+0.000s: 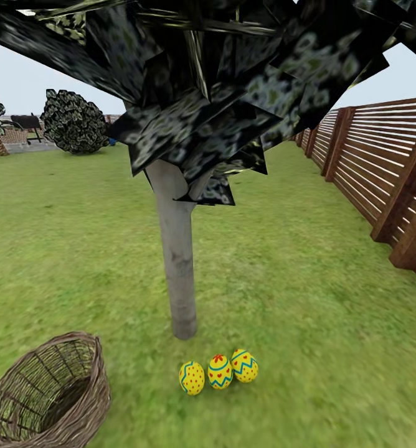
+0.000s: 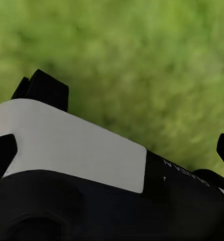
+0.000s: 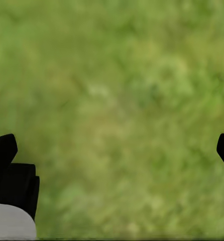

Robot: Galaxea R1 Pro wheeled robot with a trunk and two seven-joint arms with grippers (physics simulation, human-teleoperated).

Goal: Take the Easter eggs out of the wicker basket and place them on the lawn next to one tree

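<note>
Right wrist view puts the right gripper (image 3: 112, 150) over bare, blurred grass, its two dark fingertips (image 3: 2, 150) at the far left and right edges of the frame, so the jaws stand wide apart with nothing between them. The left gripper (image 2: 112, 150) reads the same way: fingertips (image 2: 1, 153) at the frame's two edges, spread wide and empty, with a white-and-black part of the robot's own body across the lower half and the lawn (image 2: 142, 60) beyond. In the head view, the three Easter eggs (image 1: 218, 371) lie in a short row on the grass at lower centre, close together and just below the foot of the tree (image 1: 177, 261), whose pale trunk rises through the middle of the frame under dark foliage. The wicker basket (image 1: 46, 398) sits tipped at the lower left, apart from the eggs, and what shows of its inside looks empty. A slatted fence (image 1: 382, 168) runs down the right side. By my reading the placing is done; what remains is to confirm the far side of the basket holds nothing and to keep both arms clear of the eggs, since round eggs on grass could roll at a nudge.
</note>
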